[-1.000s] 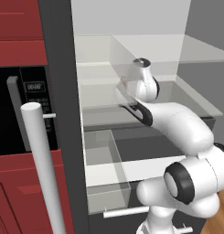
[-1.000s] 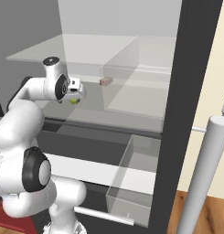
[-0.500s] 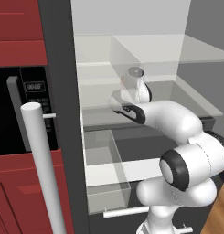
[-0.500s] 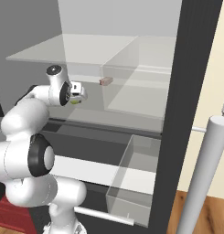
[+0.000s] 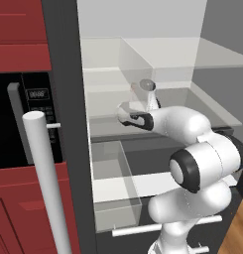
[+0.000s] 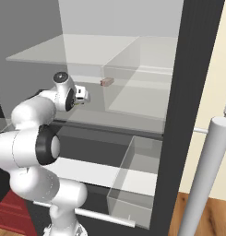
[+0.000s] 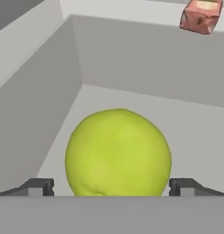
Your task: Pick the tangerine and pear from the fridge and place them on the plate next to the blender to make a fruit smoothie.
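Note:
The pear (image 7: 118,153), a round yellow-green ball, lies on the pale floor of a fridge (image 5: 63,99) shelf. It looms large in the hand view. My gripper (image 7: 111,187) is open, with one dark fingertip (image 7: 38,186) on each side of the pear, and I cannot tell if they touch it. From the base views, the gripper (image 6: 84,96) reaches into the middle shelf under the glass shelf (image 6: 86,50); the left base view shows the gripper (image 5: 124,113) too. The tangerine, the plate and the blender are out of view.
A small reddish-brown boxy item (image 7: 202,16) sits farther back on the shelf; it also shows as the boxy item (image 6: 106,82). A clear bin (image 6: 137,179) stands below. The thick white bar handle (image 5: 46,183) and the black microwave (image 5: 14,124) in red cabinets are left of the opening.
The arm has reached deeper into the fridge shelf and its elbow has swung forward. The hand sits lower and closer to the pear. The jaws stay wide.

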Available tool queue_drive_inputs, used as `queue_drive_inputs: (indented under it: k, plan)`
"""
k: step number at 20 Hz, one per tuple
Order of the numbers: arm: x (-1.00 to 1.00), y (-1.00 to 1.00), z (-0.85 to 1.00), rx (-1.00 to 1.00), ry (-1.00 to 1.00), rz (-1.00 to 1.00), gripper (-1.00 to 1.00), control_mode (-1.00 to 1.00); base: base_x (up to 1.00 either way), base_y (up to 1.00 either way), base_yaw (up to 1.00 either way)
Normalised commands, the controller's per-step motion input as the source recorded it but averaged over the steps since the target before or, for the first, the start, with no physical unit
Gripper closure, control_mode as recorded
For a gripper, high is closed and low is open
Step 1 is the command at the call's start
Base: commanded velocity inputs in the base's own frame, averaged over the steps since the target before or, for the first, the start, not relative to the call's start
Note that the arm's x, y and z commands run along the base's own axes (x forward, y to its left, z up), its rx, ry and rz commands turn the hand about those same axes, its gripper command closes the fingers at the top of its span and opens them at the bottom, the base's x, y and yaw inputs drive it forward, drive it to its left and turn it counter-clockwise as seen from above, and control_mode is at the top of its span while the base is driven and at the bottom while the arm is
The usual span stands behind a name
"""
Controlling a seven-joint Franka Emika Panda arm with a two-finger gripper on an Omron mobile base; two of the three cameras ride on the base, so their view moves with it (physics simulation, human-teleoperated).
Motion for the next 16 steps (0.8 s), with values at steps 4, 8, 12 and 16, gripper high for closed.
queue_drive_inputs:
  k: [4, 8, 12, 16]
  plan:
    - [0.37, 0.01, -0.02, 0.00, 0.00, -0.01, -1.00, -1.00, 0.00, 0.00, 0.00]
    - [0.34, 0.03, -0.08, 0.00, 0.00, -0.01, -1.00, -1.00, 0.00, 0.00, 0.00]
    - [0.09, 0.00, -0.31, 0.00, 0.00, -0.01, 1.00, -1.00, 0.00, 0.00, 0.00]
    - [0.00, 0.00, -0.32, 0.00, -0.03, 0.00, 1.00, -1.00, 0.00, 0.00, 0.00]
